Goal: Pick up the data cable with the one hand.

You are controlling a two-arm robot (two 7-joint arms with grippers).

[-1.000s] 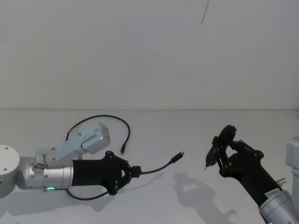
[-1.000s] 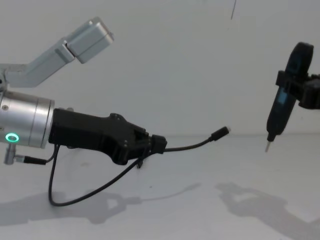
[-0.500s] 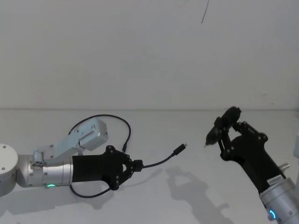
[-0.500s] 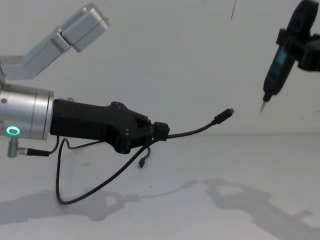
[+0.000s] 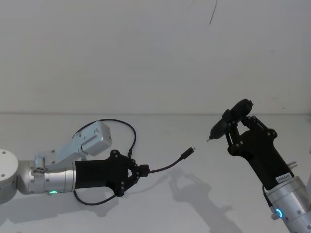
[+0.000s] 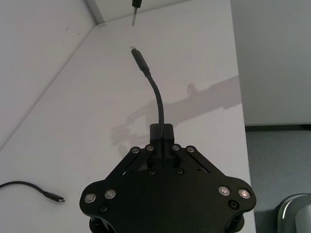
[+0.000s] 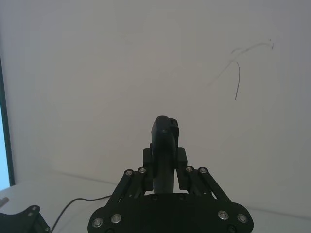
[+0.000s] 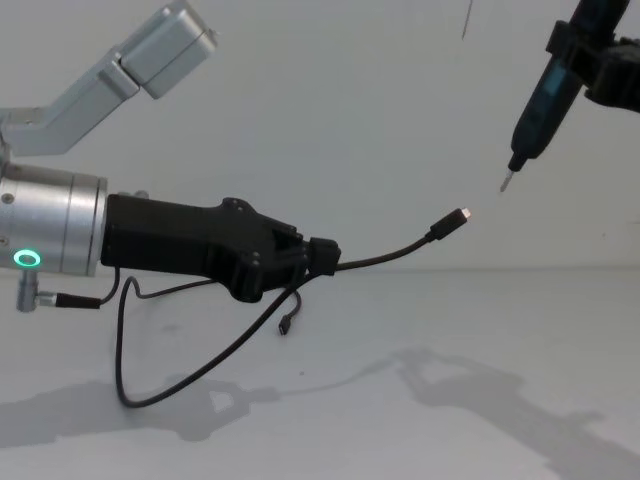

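The data cable (image 5: 165, 167) is thin and black. My left gripper (image 5: 141, 171), black with a silver wrist and a green ring, is shut on it above the table. One end sticks out forward, with its silver-tipped plug (image 8: 450, 221) in the air. The rest droops below the gripper in a loop, and its other plug (image 8: 285, 326) lies on the table. In the left wrist view the cable (image 6: 158, 99) rises from between the fingers and bends left. My right gripper (image 5: 235, 132) is raised at the right, shut on a slim black tool (image 8: 541, 98) whose metal pin tip (image 8: 506, 179) hangs just above and right of the free plug.
The white table (image 5: 194, 204) meets a plain white wall behind, which has a thin dark mark (image 5: 213, 13). A silver box-shaped link (image 5: 94, 139) of the left arm sits behind the left gripper. The table's edge (image 6: 243, 145) drops to a grey floor.
The left gripper has lifted the cable a little, raising its free plug. The right gripper has risen and swung left, bringing the tool's pin tip closer to that plug.
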